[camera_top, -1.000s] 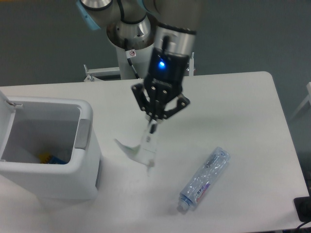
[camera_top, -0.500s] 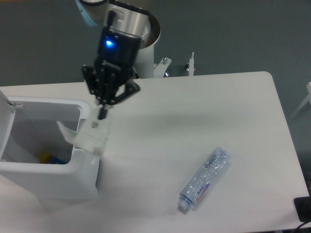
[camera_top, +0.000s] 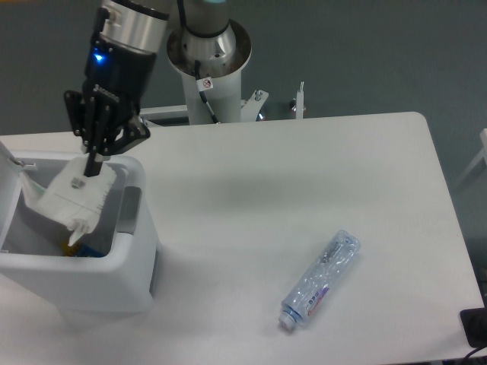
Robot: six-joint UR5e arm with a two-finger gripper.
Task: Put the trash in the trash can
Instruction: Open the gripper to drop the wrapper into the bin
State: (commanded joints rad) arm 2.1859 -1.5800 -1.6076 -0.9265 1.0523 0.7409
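Even, cool overhead light, soft shadows, slightly soft focus.

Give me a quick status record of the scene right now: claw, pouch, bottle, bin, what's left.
claw: shut on the white pouch, held over the open trash can
white pouch: hanging from the claw, above the bin opening, spout end pointing down
trash can: lid open, at the table's left front; something blue and yellow shows at the bottom
clear bottle: lying on the table to the right, untouched, cap end toward the front edge
remaining: release pouch, then fetch bottle
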